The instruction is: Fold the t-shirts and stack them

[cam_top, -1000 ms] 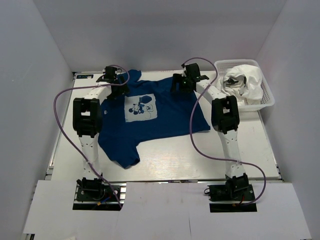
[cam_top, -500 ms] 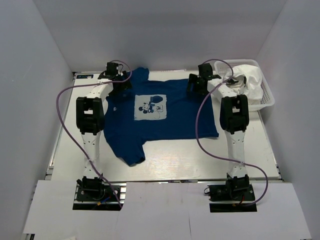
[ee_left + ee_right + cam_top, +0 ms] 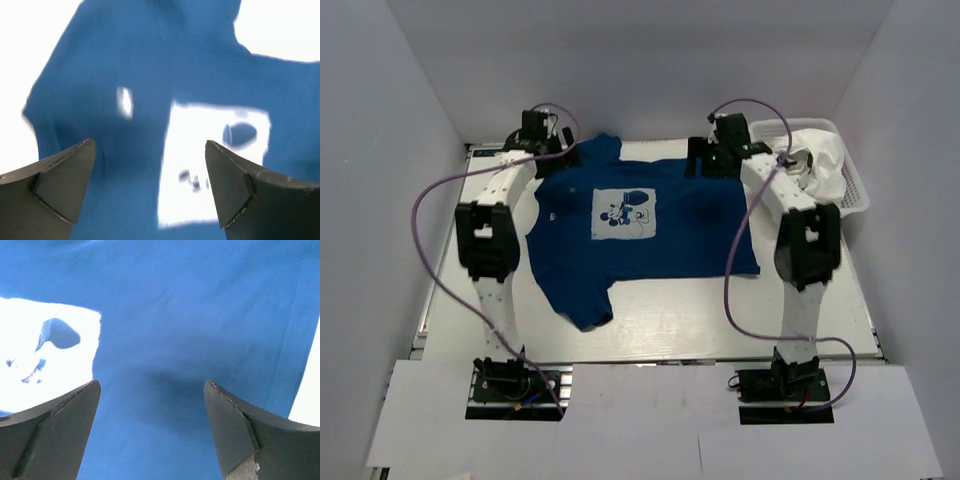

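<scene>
The navy blue t-shirt (image 3: 665,240) lies spread flat on the table with its pale cartoon-mouse print (image 3: 623,213) facing up. It fills the left wrist view (image 3: 100,65) and the right wrist view (image 3: 200,315). My left gripper (image 3: 553,156) hovers over the shirt's far left shoulder, and its jaws (image 3: 150,145) are open and empty. My right gripper (image 3: 712,160) hovers over the far right hem corner, and its jaws (image 3: 151,382) are open and empty. The white t-shirt (image 3: 818,165) lies crumpled in the basket.
The white lattice basket (image 3: 857,200) stands at the far right corner, close to my right arm. White walls enclose the table on three sides. Purple cables loop from both arms over the shirt's edges.
The navy shirt has shifted to the right and lies flatter. Both grippers have drawn back toward the far edge and risen off the cloth, and their jaws stand open.
</scene>
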